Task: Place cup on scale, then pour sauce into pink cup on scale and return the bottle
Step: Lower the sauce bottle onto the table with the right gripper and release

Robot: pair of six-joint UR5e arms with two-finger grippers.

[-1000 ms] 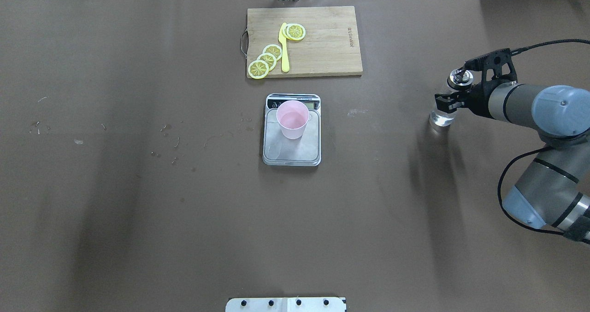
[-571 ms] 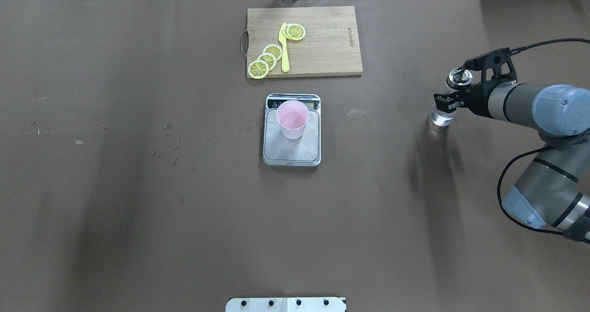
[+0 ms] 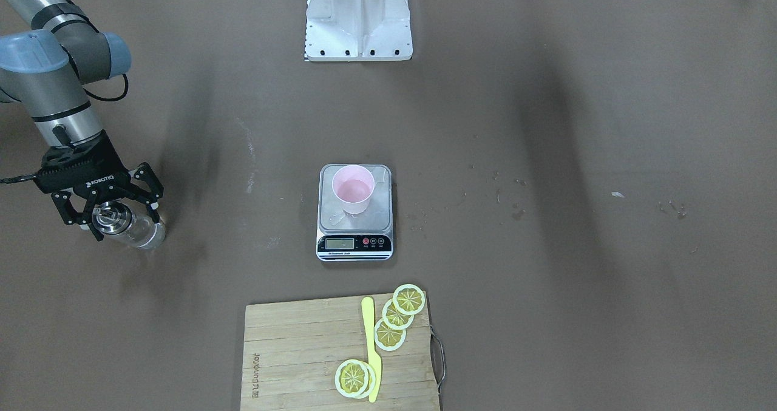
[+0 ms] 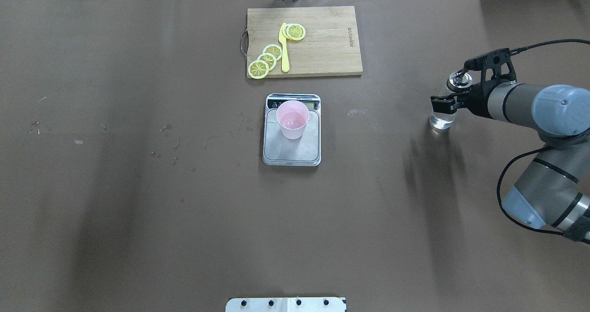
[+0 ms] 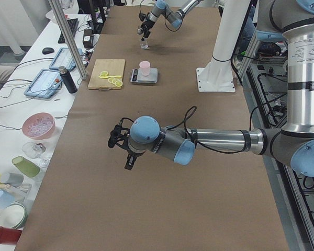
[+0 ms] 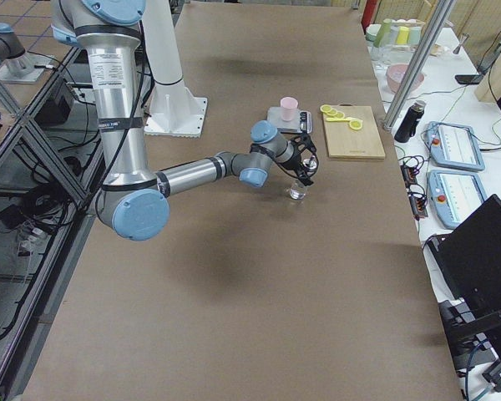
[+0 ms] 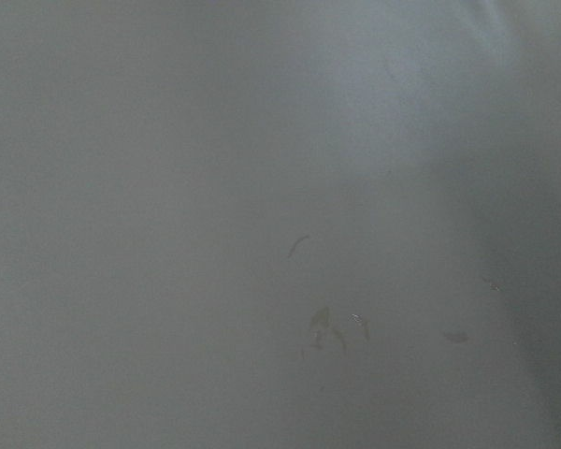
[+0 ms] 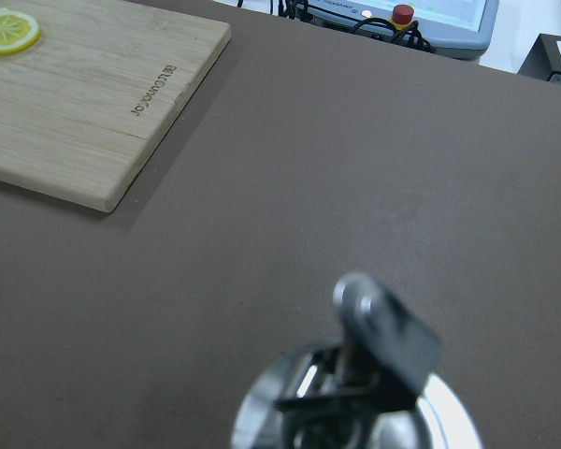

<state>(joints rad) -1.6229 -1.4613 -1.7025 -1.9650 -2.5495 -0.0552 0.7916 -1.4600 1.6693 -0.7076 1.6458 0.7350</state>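
Observation:
The pale pink cup [image 4: 292, 119] stands upright on the silver scale [image 4: 291, 154] at the table's middle, also seen as the cup [image 3: 353, 189] on the scale [image 3: 355, 244]. The clear bottle [image 4: 441, 117] with its silver spout cap stands on the table at the far right, with clear sauce low inside it. My right gripper [image 3: 118, 220] is open, its fingers spread on either side of the bottle [image 3: 138, 232] near the cap. The cap [image 8: 355, 393] fills the bottom of the right wrist view. My left gripper [image 5: 120, 149] hovers over bare table; it is open.
A wooden cutting board [image 4: 322, 40] with lemon slices [image 4: 266, 58] and a yellow knife [image 4: 284, 49] lies behind the scale. Small wet spots [image 4: 170, 141] mark the brown table cover left of the scale. The robot's base plate [image 4: 286, 304] sits at the near edge.
The right gripper's fingers have spread apart from the bottle, letting it go. The bottle stays standing at the same spot. Cup and scale are unmoved.

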